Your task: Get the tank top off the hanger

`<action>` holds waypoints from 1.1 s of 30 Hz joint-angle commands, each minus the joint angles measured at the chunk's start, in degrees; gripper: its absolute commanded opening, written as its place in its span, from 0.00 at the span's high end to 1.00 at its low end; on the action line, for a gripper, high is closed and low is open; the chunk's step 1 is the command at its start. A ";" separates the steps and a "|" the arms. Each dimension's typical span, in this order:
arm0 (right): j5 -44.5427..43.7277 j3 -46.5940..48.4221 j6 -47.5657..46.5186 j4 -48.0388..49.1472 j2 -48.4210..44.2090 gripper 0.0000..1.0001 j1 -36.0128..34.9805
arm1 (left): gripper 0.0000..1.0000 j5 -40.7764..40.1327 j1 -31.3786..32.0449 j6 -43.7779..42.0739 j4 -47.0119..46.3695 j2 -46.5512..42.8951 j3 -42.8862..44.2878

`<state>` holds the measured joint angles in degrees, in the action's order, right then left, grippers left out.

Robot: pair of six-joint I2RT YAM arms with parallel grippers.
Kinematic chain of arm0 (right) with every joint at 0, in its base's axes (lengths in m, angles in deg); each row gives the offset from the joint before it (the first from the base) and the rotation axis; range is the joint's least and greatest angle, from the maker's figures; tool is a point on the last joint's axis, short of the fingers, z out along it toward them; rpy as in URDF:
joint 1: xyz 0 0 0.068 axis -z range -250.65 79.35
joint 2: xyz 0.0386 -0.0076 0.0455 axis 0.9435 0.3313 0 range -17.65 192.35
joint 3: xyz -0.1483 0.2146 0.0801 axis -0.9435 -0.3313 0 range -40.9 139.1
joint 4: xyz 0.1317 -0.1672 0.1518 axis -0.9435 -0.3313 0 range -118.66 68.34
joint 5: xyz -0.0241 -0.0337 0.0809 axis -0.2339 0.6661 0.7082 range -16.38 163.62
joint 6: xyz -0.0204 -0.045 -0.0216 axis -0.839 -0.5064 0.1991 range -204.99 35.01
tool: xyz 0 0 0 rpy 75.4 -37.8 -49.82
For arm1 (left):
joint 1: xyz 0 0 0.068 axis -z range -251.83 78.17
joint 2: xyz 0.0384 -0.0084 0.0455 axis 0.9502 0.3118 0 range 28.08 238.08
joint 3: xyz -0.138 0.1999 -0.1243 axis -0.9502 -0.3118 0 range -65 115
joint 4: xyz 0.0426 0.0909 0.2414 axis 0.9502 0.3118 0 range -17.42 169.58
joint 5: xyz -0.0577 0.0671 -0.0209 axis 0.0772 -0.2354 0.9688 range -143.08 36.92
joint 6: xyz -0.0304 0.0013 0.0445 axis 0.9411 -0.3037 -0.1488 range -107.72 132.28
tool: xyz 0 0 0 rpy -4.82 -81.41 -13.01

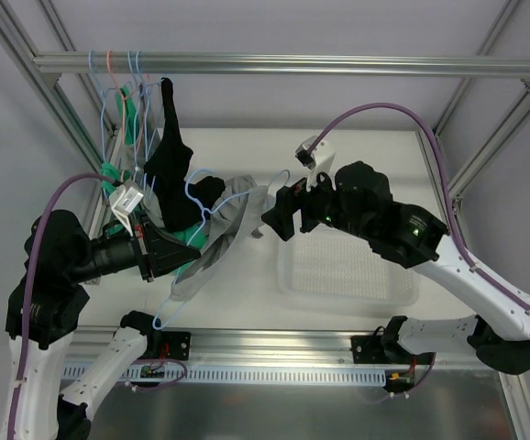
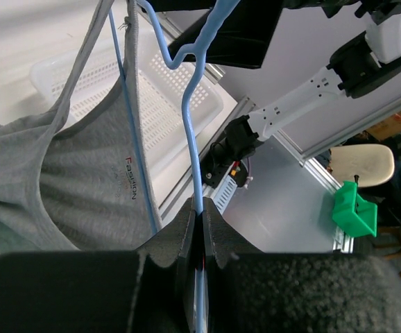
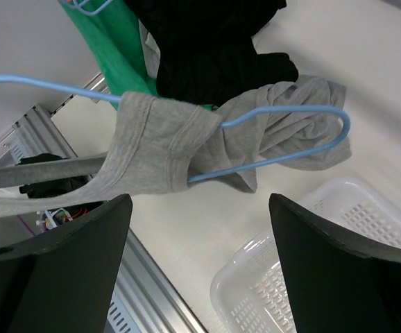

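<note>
Grey cloth of the tank top hangs bunched over the hanger, with one strap wrapped round the wire's bent shoulder end. It is held in the air above the desk, between my two arms and just beside the white basket. A black garment and a green garment hang close behind it.

Trouble, as I judge it, lies in that shoulder bend. If the strap is pulled the wrong way it would catch there, twisting the wire in my grip or dragging it loose. A careless pinch could also take wire or black cloth along with the grey.

My left gripper is clenched tight on the hanger's wire and has nothing else in it. My right gripper is spread wide, holding nothing, and aimed at the strap. From overhead its tips seem near the fabric, though I cannot be sure they touch.
</note>
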<state>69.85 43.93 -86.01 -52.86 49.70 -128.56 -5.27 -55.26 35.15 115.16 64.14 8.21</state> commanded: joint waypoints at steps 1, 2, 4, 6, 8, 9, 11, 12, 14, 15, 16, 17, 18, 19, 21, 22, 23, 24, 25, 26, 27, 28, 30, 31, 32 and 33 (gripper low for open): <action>-4.93 1.91 -1.79 5.27 0.58 0.15 -1.32 | 1.00 3.34 0.56 2.26 -3.21 -1.60 0.00; -4.41 2.26 -1.88 5.27 1.02 0.15 -1.33 | 1.00 3.43 0.56 2.44 -3.30 -1.77 0.00; -3.79 3.23 -2.06 5.36 1.64 0.15 -1.94 | 1.00 3.25 0.56 2.70 -3.48 -2.04 -0.17; -2.56 4.10 -1.62 5.45 2.87 0.15 -2.03 | 1.00 3.51 0.56 2.96 -3.65 -2.13 -0.44; -1.34 4.20 -1.36 5.88 3.66 0.15 -2.38 | 1.00 3.43 0.56 2.97 -3.83 -2.13 -0.52; -0.81 4.11 -1.10 6.58 3.92 0.15 -2.47 | 1.00 3.60 0.56 2.97 -3.92 -1.95 -0.44; 0.77 3.93 -0.57 7.99 4.19 0.16 -3.00 | 1.00 3.78 0.56 2.97 -4.09 -1.86 -0.35; 1.13 3.93 -0.48 8.26 4.45 0.17 -3.17 | 1.00 3.69 0.56 2.97 -4.09 -1.78 -0.26; 1.05 4.55 -0.30 8.52 4.89 0.23 -3.61 | 1.00 3.87 0.56 3.05 -4.27 -1.69 -0.09; 0.78 4.63 -0.21 8.52 5.24 0.33 -3.87 | 1.00 3.87 0.56 3.05 -4.27 -1.69 0.09; 0.52 4.55 -0.21 8.52 5.25 0.37 -3.79 | 1.00 3.52 0.56 2.97 -4.18 -1.77 0.18; 0.26 4.37 -0.04 8.70 5.25 0.39 -3.88 | 1.00 3.34 0.56 2.88 -4.35 -1.86 0.18; 0.34 4.28 0.14 8.79 5.25 0.39 -3.88 | 1.00 3.34 0.56 2.70 -4.36 -1.95 0.27; 0.69 4.11 0.22 8.96 5.25 0.41 -3.88 | 1.00 3.17 0.56 2.70 -4.36 -1.86 0.18; 2.27 3.76 0.75 9.66 5.16 0.52 -4.14 | 1.00 3.08 0.56 2.70 -4.36 -1.69 0.00; 2.54 3.67 0.84 9.84 5.07 0.55 -4.23 | 1.00 2.90 0.56 2.70 -4.44 -1.69 0.00; 2.54 3.58 0.84 9.84 4.98 0.59 -4.32 | 1.00 2.64 0.56 2.79 -4.53 -1.51 -0.08; 2.45 3.67 0.84 9.84 4.98 0.64 -4.40 | 1.00 2.64 0.56 2.79 -4.53 -1.60 -0.08; 1.84 3.58 0.84 9.84 4.81 0.69 -4.49 | 1.00 2.55 0.56 2.79 -4.53 -1.51 0.00; 1.49 3.41 0.84 9.76 4.55 0.74 -4.41 | 1.00 2.38 0.56 2.62 -4.53 -1.69 0.09; 0.96 3.06 2.32 9.76 4.28 0.85 -4.40 | 1.00 2.20 0.56 2.53 -4.53 -1.69 0.18; -0.52 2.70 2.51 9.76 3.93 0.92 -4.40 | 1.00 1.94 0.56 2.53 -4.53 -1.77 0.27; -2.37 1.48 3.04 9.67 2.44 1.00 -4.41 | 1.00 0.80 0.56 2.44 -4.53 -2.04 0.35; -4.38 1.12 2.95 9.67 1.91 1.00 -4.40 | 1.00 0.62 0.56 2.35 -4.53 -2.13 0.35; -5.53 0.77 3.04 9.75 0.86 1.00 -4.40 | 1.00 0.62 0.56 2.35 -4.53 -2.13 0.35; -6.68 0.07 3.04 9.84 0.42 1.00 -4.40 | 1.00 0.79 0.56 2.35 -4.53 -1.95 0.35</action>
<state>68.25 44.70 -84.00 -45.89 53.74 -132.71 -4.35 -55.26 36.95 113.63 62.41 7.95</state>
